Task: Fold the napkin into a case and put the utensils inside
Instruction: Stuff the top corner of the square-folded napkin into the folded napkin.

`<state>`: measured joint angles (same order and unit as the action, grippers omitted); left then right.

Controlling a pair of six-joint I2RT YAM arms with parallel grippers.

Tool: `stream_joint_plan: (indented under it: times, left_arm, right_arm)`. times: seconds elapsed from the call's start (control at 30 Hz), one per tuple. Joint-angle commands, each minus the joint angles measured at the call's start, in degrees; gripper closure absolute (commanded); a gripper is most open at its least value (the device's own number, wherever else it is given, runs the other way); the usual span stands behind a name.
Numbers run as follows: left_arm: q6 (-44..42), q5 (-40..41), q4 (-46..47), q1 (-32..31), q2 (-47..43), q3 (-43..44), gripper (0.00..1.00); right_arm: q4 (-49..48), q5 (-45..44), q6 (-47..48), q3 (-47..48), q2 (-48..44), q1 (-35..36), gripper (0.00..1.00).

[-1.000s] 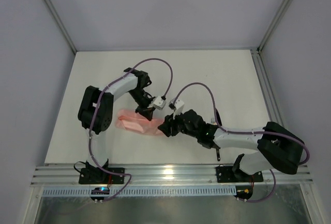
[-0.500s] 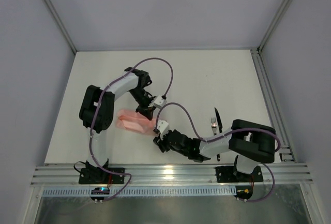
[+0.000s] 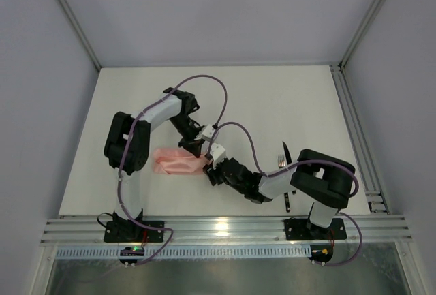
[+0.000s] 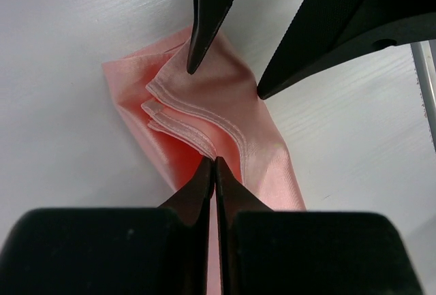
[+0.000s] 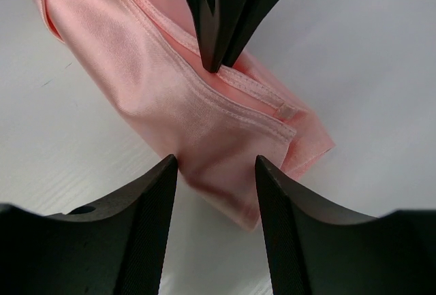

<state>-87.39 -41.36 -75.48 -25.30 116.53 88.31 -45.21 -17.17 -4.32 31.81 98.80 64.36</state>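
Closest to the near edge of the surface (image 3: pixel 272 97), toward its right corner, the utensils (image 3: pixel 285 152) lie side by side, pointing from near to far. The right arm crosses over their middle. A dark handle end shows on the near side of the arm. On the far side are the pale tines of the fork (image 3: pixel 280 165) and a dark blade tip beside them.

A little further in and left of the utensils, the right claw (image 3: pixel 210 171) stands open. Its two fingers (image 5: pixel 146 227) sit spread on either side of the right end of the case (image 3: pixel 174 164), with pink cloth showing between them but nothing pinched.

The case lies flat on the surface left of centre, closer to the near edge than the far one. It is a narrow salmon-pink folded strip with several stitched hems (image 4: pixel 180 114) stacked stepwise.

Just beyond it, the left claw (image 3: pixel 195 150) comes down from the far side. Its fingers (image 4: pixel 204 189) are pressed fully together and their tip rests on the hemmed edge. Whether a layer of cloth is caught between them cannot be told.
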Motion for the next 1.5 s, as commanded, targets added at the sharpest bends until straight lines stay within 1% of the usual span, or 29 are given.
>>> stream_joint_plan:
  times: [0.0, 0.27, 0.37, 0.67, 0.73, 0.93, 1.03, 1.13, 1.27, 1.37, 1.4, 1.47]
  left_arm:
    - [-1.37, -1.26, -2.92, 0.16, -0.25, 1.34, 1.0]
    - [-3.83, -1.44, -4.58, 0.16, -0.52, 1.42, 1.0]
    - [-4.54, -1.88, -5.11, 0.16, -0.51, 1.69, 1.0]
    - [-9.63, -2.67, -8.36, 0.16, -0.25, 2.21, 1.0]
    - [-9.64, -2.23, -8.37, 0.16, -0.08, 2.21, 1.0]
    - [-9.37, -2.84, -8.63, 0.34, 0.28, 2.39, 1.0]
    - [-8.58, -3.55, -8.63, 0.51, 0.45, 2.74, 1.0]
    - [-9.63, -3.72, -10.2, 0.78, 0.89, 3.36, 1.0]
    - [-11.83, -3.81, -12.66, 0.78, 1.51, 3.97, 1.0]
    - [-13.76, -4.25, -13.81, 0.87, 1.86, 4.41, 1.0]
    - [-13.85, -4.42, -13.9, 0.87, 1.95, 4.67, 1.0]
    - [-13.77, -4.86, -13.73, 0.87, 1.86, 4.94, 1.0]
  right_arm:
    - [-3.75, 1.79, 0.01, 2.9, 0.69, -0.55, 0.46]
    - [-3.83, 4.16, 0.71, 3.87, 1.13, -2.74, 0.44]
    - [-3.48, 7.75, 0.89, 4.66, 1.56, -4.15, 0.44]
    - [-6.55, 11.54, -1.13, 5.9, 5.08, -6.78, 0.43]
    - [-7.78, 11.55, -1.22, 5.46, 4.3, -7.14, 0.43]
    - [-12.44, 12.85, 0.62, -0.34, -1.24, -7.93, 0.43]
    - [-12.7, 13.74, 0.54, -0.26, 0.76, -8.28, 0.42]
    - [-15.25, 13.48, -0.34, -0.7, 2.88, -8.63, 0.42]
    - [-16.22, 14.62, -0.34, -0.17, 3.5, -9.51, 0.42]
    - [-15.87, 16.29, -0.08, 1.14, 4.28, -10.74, 0.41]
    - [-15.61, 19.25, -0.16, 1.58, 4.81, -11.01, 0.41]
    - [-15.61, 20.94, -1.04, 2.64, 6.48, -11.62, 0.41]
